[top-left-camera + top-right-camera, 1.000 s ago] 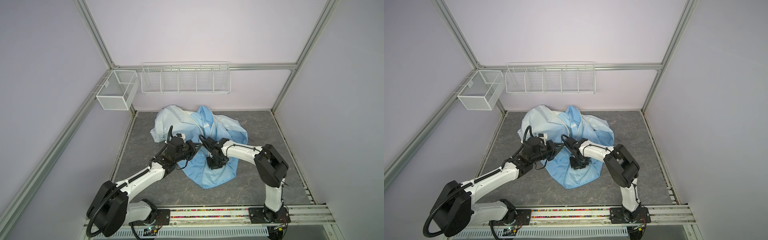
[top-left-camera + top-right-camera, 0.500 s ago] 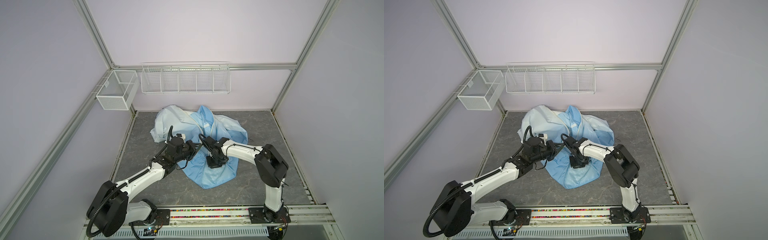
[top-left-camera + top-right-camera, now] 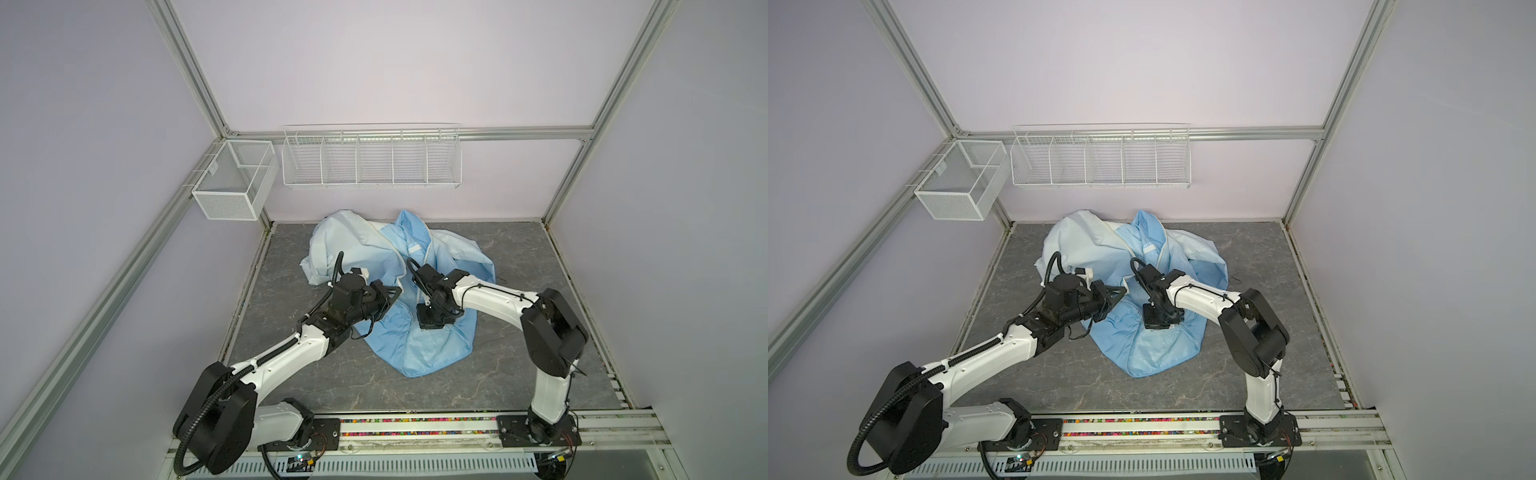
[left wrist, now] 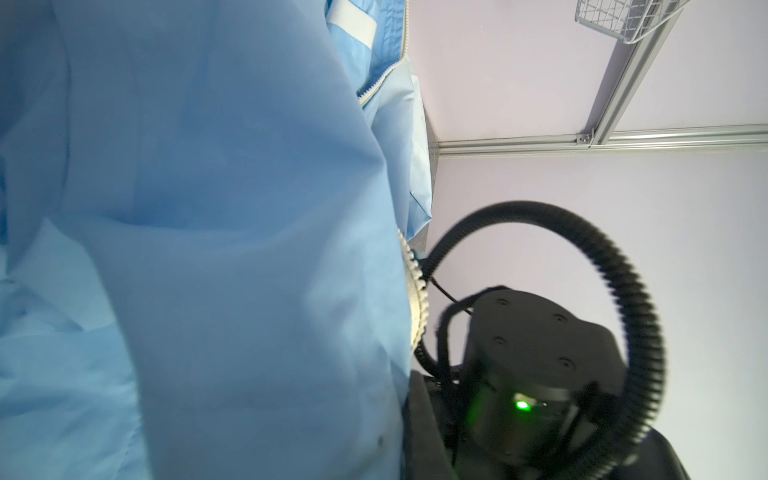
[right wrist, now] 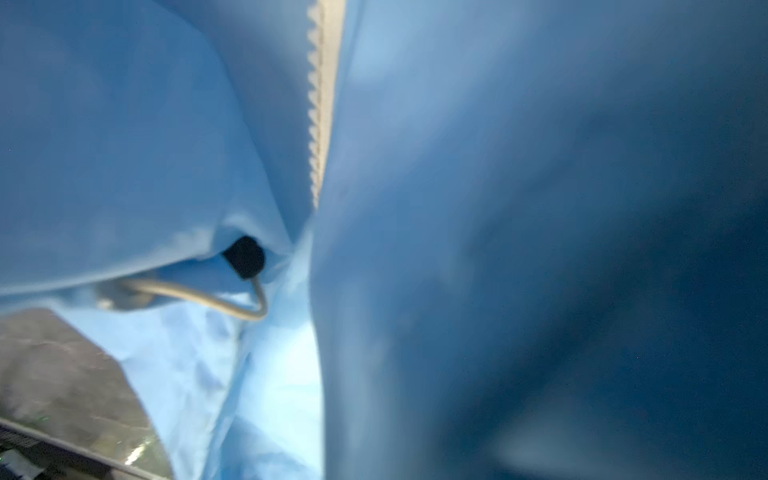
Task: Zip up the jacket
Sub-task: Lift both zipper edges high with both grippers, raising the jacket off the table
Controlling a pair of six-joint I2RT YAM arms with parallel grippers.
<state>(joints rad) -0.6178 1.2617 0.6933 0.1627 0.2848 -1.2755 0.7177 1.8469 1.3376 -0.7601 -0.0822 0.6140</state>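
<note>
Lying crumpled on one grey counter (image 3: 519, 374), one light-blue jacket (image 3: 457, 266) has two hands on it: left hand (image 3: 392, 293) and right hand (image 3: 431, 322), both pressed together, pinching cloth near the zipper (image 5: 318, 104).

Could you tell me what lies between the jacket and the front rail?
Only bare grey table separates the jacket from the rail, in both top views.

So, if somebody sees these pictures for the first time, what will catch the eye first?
First the crumpled light-blue jacket, lying in the middle of the grey table. Then the two arms meeting over it, with the left tool and the right tool both shut on its fabric near the white zipper. Last, the white wire rack on the wall behind.
</note>
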